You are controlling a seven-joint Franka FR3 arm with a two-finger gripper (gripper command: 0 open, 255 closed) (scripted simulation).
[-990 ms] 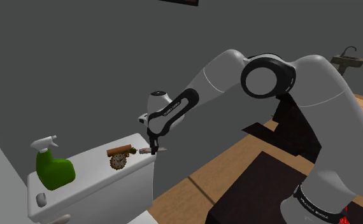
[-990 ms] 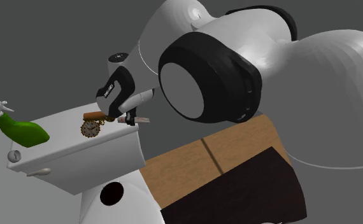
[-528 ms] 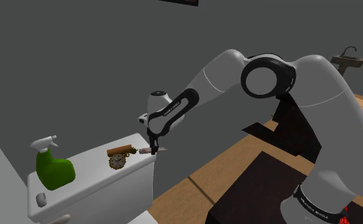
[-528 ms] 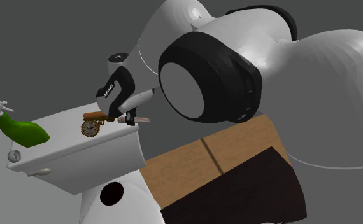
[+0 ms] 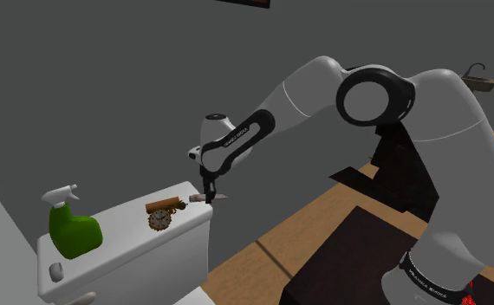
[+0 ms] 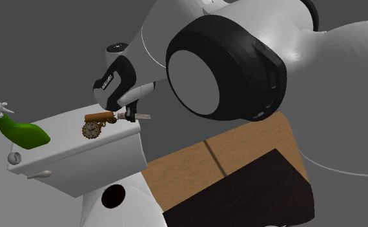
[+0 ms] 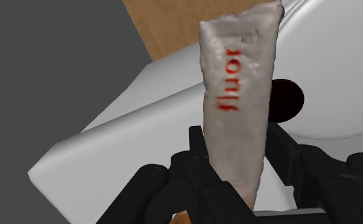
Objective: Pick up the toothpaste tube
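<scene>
state: gripper jaws clamped on toothpaste tube | loc: tube held at toilet tank lid end, shoulder view's right; lid contact not told | risk: pivot or slip judged likely, tube being clasped off-centre | axis: roughly level, crosswise to jaws, wider end pointed out past lid edge

Your toothpaste tube reads matt, rough, crinkled. Pincer: matt black. Toilet tank: smooth, white. Floor: wood planks. Spray bottle: smooth green, slight sheen.
</scene>
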